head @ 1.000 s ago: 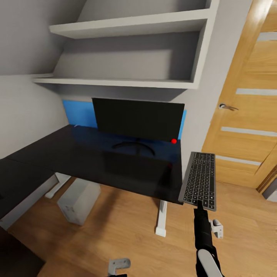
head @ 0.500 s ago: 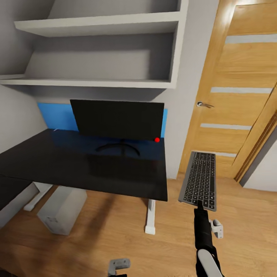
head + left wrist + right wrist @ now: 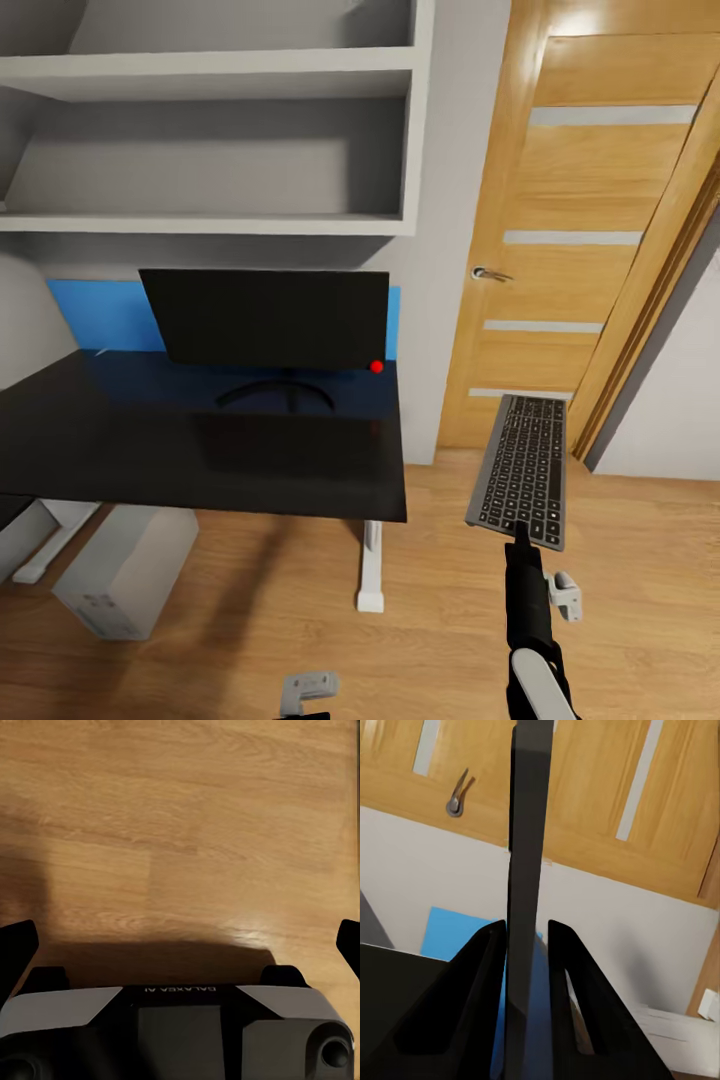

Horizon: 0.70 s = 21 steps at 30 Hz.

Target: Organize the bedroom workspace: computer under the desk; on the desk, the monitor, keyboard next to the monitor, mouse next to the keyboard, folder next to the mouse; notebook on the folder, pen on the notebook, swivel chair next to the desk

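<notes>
My right tool pinches the keyboard by its near short edge; it looks light, stiff and thin, but cantilevered, so it could twist. My left tool is spread wide, empty.

Glossy black desk, black monitor with red dot, dark grey keyboard.

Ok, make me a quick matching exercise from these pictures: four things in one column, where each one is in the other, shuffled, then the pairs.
Things:
1. monitor
2. keyboard
3. computer
4. left gripper

Places or states:
A. on the floor under the desk
B. clamped by one short edge in the right gripper
C. open above bare wood floor
D. standing on the desk, in front of the blue panel

Pairs: 1-D, 2-B, 3-A, 4-C
</notes>
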Motion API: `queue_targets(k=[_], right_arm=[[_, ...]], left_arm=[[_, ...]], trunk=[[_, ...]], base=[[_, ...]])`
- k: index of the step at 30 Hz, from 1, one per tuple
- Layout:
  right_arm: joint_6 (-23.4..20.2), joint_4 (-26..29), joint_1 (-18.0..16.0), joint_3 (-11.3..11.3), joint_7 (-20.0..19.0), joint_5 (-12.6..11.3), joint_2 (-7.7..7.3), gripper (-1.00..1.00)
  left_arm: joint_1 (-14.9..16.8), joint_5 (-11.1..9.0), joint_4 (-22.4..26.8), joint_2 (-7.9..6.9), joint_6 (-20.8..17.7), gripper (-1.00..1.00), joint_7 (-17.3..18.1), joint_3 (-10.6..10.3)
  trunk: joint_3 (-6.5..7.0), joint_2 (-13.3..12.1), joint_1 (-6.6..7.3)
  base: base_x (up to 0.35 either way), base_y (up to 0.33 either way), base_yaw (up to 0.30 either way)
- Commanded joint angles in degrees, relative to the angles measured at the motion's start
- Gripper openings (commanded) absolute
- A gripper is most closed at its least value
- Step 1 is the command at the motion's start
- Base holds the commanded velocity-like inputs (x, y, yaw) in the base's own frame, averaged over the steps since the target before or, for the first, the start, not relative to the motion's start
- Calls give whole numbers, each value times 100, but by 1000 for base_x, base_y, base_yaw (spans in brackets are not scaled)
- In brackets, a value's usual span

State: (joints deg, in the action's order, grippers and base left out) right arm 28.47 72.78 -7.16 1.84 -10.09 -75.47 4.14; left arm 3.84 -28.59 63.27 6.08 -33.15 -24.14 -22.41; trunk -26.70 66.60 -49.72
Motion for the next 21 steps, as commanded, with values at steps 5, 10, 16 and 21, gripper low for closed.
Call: queue_targets(k=[5, 10, 16, 21], right_arm=[[35, -8, -5, 5, -46, -54, -7, -100], [42, -19, -5, -5, -46, -60, -9, -100], [45, -35, -5, -16, -54, -72, -11, -100], [43, -35, -5, -22, -55, -79, -17, -100]], left_arm=[[3, -60, 10, -7, -7, 100, -56, -9], [3, -59, 10, -5, -7, 100, -56, -9], [3, -65, 9, -2, -7, 100, -48, -9], [3, -68, 10, -2, -9, 100, -50, -9]], trunk=[[33, 4, 0], [67, 4, 0], [81, 4, 0], [82, 4, 0]], base=[[88, 53, -171], [240, 188, -183], [129, 183, -242], [0, 42, -263]])
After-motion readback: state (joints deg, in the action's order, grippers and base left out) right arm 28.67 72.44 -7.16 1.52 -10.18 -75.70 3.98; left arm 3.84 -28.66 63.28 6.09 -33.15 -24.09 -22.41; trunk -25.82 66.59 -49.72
